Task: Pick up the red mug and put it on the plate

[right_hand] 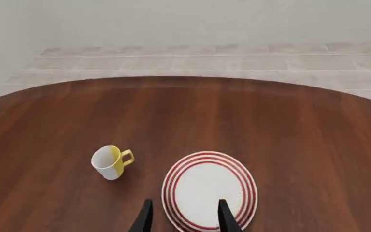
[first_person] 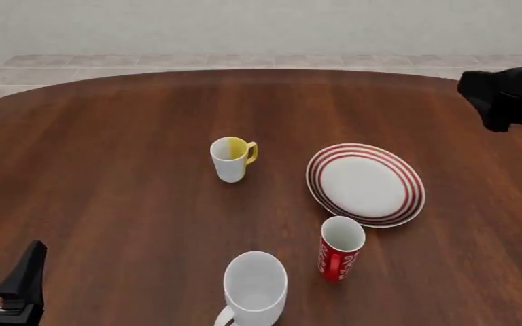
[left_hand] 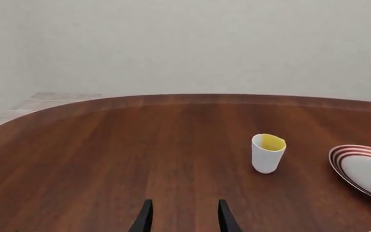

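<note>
Right gripper (right_hand: 185,218) apparently above plate (right_hand: 209,190).

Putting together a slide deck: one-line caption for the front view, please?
Red mug stands upright beside the empty plate, to the right of two other mugs.

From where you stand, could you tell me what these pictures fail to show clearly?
- Red mug: seen only from the front; its white lettering is too small to read.
- Large white mug: handle cut off by the front view's lower edge.
- Right gripper: in the front view part of it lies outside the edge.
- Plate: cut by the left wrist view's edge.
</note>
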Controlling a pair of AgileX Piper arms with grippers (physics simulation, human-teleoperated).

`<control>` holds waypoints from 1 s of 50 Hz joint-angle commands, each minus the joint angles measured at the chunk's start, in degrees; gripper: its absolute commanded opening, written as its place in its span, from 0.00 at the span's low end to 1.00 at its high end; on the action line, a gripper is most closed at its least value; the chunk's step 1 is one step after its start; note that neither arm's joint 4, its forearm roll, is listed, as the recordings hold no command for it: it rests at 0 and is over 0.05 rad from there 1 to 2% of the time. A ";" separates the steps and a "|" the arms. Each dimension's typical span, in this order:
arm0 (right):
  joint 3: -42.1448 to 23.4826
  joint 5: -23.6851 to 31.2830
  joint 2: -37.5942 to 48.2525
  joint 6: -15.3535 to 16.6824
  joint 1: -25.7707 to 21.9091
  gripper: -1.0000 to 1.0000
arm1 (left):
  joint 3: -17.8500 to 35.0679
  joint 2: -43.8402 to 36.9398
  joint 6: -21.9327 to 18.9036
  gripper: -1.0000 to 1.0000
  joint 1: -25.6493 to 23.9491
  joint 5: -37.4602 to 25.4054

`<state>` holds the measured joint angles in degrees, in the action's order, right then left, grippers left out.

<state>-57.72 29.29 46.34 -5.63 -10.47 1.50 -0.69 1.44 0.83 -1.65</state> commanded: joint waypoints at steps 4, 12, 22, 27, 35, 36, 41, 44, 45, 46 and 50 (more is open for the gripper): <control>-5.53 7.34 12.51 -4.90 -0.67 1.00 | 1.93 -0.53 0.22 1.00 0.07 -1.38; -5.16 9.04 13.45 -6.16 -2.95 1.00 | 1.47 0.37 0.49 1.00 0.31 -1.69; -2.57 8.46 16.16 -5.99 -6.36 1.00 | 2.65 0.43 0.76 1.00 0.39 -2.67; -1.55 8.21 17.17 -5.52 -7.29 1.00 | 2.66 0.48 0.60 1.00 0.41 -2.55; 0.06 7.41 18.19 -6.00 -8.45 1.00 | 3.16 0.55 0.40 1.00 0.43 -3.03; 0.35 7.26 19.02 -6.92 -9.63 1.00 | 3.16 0.30 0.42 1.00 0.42 -2.80; 1.58 6.48 19.08 -6.53 -9.47 1.00 | 2.59 0.32 0.40 1.00 0.44 -2.21; 2.23 6.03 20.26 -6.74 -10.00 1.00 | 1.48 0.42 0.52 1.00 0.47 -1.24; 2.45 5.88 20.24 -6.56 -9.80 1.00 | 0.70 0.47 0.54 1.00 0.48 -0.49; 2.46 5.67 20.30 -6.90 -10.27 1.00 | 0.36 0.49 0.55 1.00 0.48 -0.15; 2.70 5.25 20.84 -7.91 -10.42 1.00 | 2.63 0.42 0.50 1.00 0.47 -2.28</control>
<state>-56.43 35.65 65.55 -12.37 -19.71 3.76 -0.31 1.94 1.27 -3.64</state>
